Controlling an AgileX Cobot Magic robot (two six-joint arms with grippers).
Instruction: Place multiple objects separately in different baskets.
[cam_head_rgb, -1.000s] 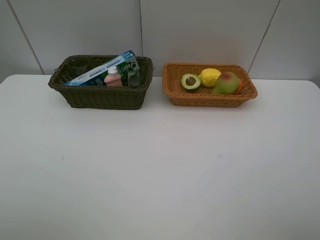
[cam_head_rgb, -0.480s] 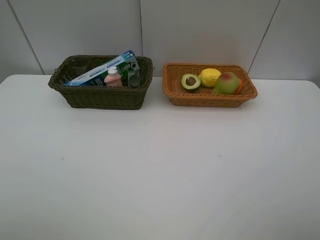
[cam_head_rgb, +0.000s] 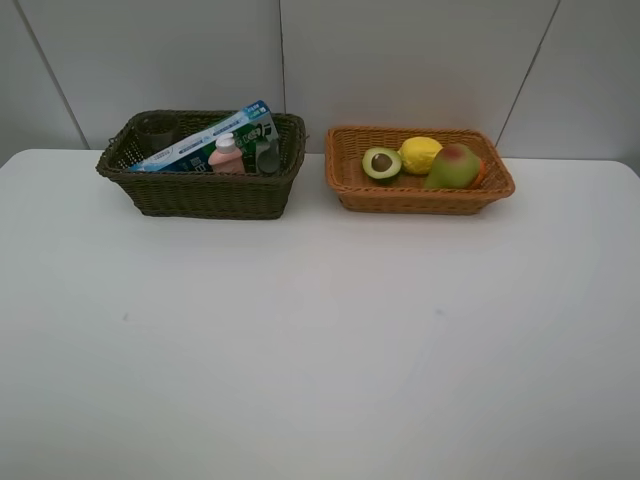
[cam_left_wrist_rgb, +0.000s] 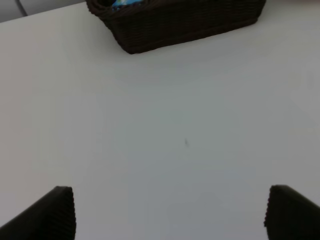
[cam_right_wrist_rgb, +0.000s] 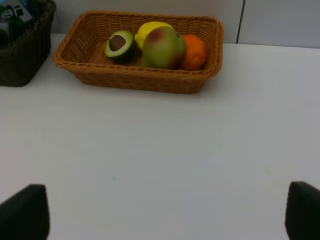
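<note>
Two baskets, dark (cam_head_rgb: 200, 165) and tan (cam_head_rgb: 418, 170), sit at the table's (cam_head_rgb: 320, 340) far edge; both grippers (cam_left_wrist_rgb: 170, 212) (cam_right_wrist_rgb: 165, 212) hang wide apart, holding nothing.

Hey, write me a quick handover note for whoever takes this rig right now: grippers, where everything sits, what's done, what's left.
Left gripper and right gripper: both open, empty, over bare table.
Dark basket: toothpaste box, pink pump bottle, a greyish cup, a dark bottle.
Tan basket: halved avocado, lemon, mango, orange.
Done: everything visible is sorted.
Left: nothing seen loose on the table.
</note>
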